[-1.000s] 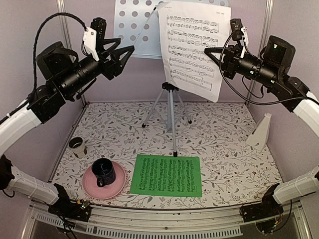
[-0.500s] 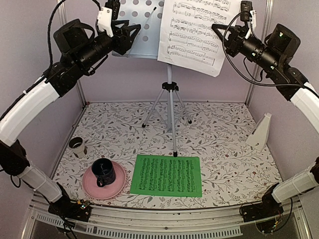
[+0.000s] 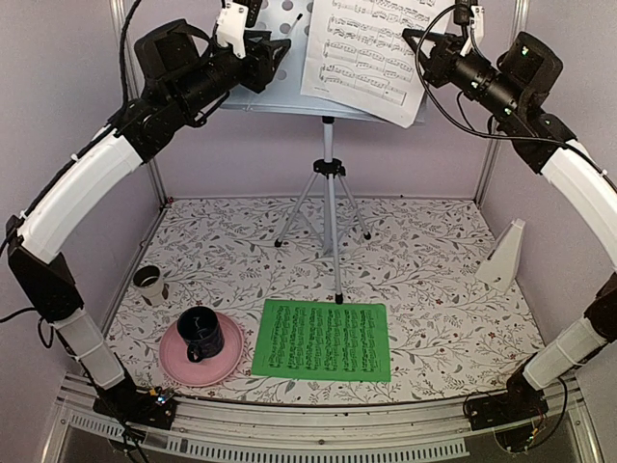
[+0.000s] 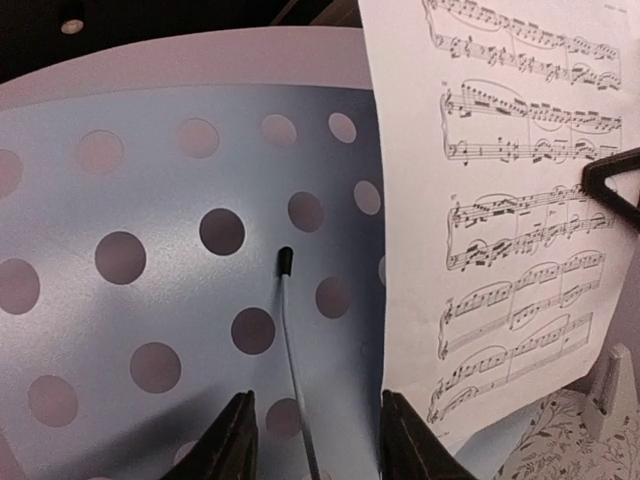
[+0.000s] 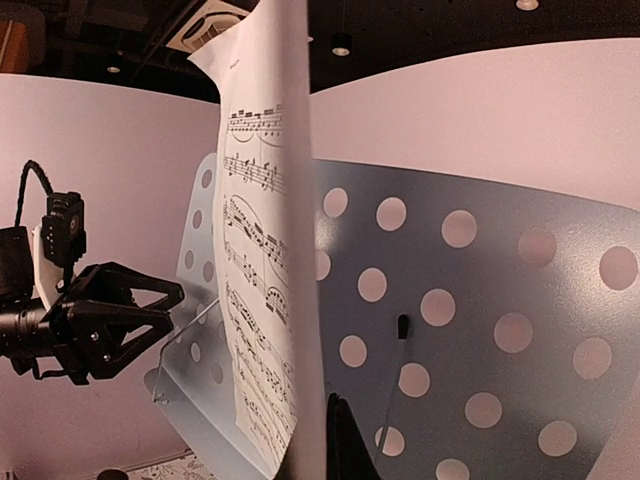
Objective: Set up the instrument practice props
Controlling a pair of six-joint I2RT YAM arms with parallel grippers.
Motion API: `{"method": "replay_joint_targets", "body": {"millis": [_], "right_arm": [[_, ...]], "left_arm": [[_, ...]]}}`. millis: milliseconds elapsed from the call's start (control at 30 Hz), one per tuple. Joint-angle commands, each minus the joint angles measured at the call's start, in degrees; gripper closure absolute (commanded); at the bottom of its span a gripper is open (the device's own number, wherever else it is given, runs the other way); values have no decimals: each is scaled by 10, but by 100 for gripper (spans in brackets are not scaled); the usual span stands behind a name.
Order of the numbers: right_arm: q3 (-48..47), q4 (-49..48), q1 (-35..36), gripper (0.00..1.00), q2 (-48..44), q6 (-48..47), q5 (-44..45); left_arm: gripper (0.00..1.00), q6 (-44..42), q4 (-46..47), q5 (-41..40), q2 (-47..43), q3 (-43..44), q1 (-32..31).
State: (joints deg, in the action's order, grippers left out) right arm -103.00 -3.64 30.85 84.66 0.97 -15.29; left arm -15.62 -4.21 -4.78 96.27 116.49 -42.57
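pale-blue perforated music stand (image 3: 289,92), white sheet of music (image 3: 371,43), black staves

Pale-blue music stand (image 3: 294,95) with white sheet (image 3: 362,53) tilted, perhaps loose; green sheet (image 3: 323,340) flat; metronome (image 3: 506,256) upright

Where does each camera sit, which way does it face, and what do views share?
Top external: above and behind the bases, looking down over the table at the music stand; both arms show, left pincer and right pincer up at its desk.
Left wrist: faces the stand's desk; own fingertips at bottom edge.
Right wrist: sights along the white sheet, edge-on; own finger at bottom, left pincer beyond.
Shared: stand and white sheet, all three.
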Motion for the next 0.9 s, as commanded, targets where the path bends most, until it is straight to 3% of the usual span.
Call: {"method": "replay_joint_targets", "body": {"millis": [0, 467, 667, 867], "right_arm": [[-36, -24, -4, 100, 19, 9, 23], [-67, -27, -7, 100, 61, -23, 43], [-67, -27, -7, 100, 67, -31, 59], [-66, -27, -7, 100, 74, -40, 80]], "left_arm": [[58, -21, -16, -26, 22, 30, 1], [81, -37, -11, -56, 44, 48, 1], [100, -40, 17, -71, 40, 32, -1], [100, -58, 124, -59, 5, -54, -7]]}}
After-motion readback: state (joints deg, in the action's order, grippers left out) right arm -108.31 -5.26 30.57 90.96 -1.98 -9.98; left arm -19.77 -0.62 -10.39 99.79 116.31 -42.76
